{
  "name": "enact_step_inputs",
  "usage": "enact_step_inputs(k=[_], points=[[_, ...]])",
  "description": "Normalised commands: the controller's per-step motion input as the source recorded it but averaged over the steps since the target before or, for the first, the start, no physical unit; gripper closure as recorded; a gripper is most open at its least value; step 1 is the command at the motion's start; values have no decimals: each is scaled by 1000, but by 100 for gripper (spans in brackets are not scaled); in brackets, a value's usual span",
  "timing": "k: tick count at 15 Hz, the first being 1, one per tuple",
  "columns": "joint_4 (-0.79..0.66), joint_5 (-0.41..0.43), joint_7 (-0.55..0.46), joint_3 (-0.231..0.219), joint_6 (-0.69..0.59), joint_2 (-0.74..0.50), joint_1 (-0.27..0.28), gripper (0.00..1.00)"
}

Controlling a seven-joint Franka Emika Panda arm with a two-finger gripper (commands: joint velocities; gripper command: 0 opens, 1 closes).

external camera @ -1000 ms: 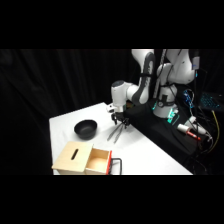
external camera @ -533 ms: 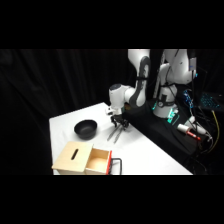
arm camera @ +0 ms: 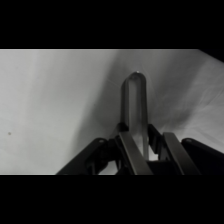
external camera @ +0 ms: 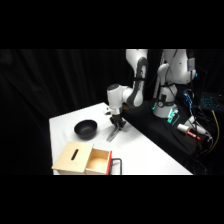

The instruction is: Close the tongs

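The tongs [external camera: 113,133] are a slim grey metal piece lying on the white table [external camera: 145,155], just right of the black bowl [external camera: 86,128]. My gripper [external camera: 117,124] has come down from above onto their upper end. In the wrist view the tongs [arm camera: 135,102] run straight up from between my fingers as two thin arms with a gap between them, meeting at a rounded tip at the top. The gripper [arm camera: 136,139] is shut on them, its black linkage spreading out below.
An open wooden box [external camera: 82,159] with a slot in its lid and a red frame beside it stands at the table's front left. A dark bench with cables and electronics [external camera: 187,127] lies to the right by the arm's base.
The arm's upper part has leaned slightly to the left. The gripper has stayed low over the tongs by the bowl.
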Motion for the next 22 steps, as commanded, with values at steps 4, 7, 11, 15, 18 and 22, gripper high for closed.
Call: enact_step_inputs(k=[4, 7, 11, 15, 18, 22], points=[[29, -110, 10, -11, 90, 41, 16, 93], [38, -105, 25, -12, 82, 42, 22, 92], [53, -124, 59, -35, 51, 37, 51, 45], [61, -178, 121, -91, 0, 0, 113, 23], [72, -180, 167, -103, -62, -56, 139, 0], [35, -143, 177, -68, -177, -175, 140, 0]])
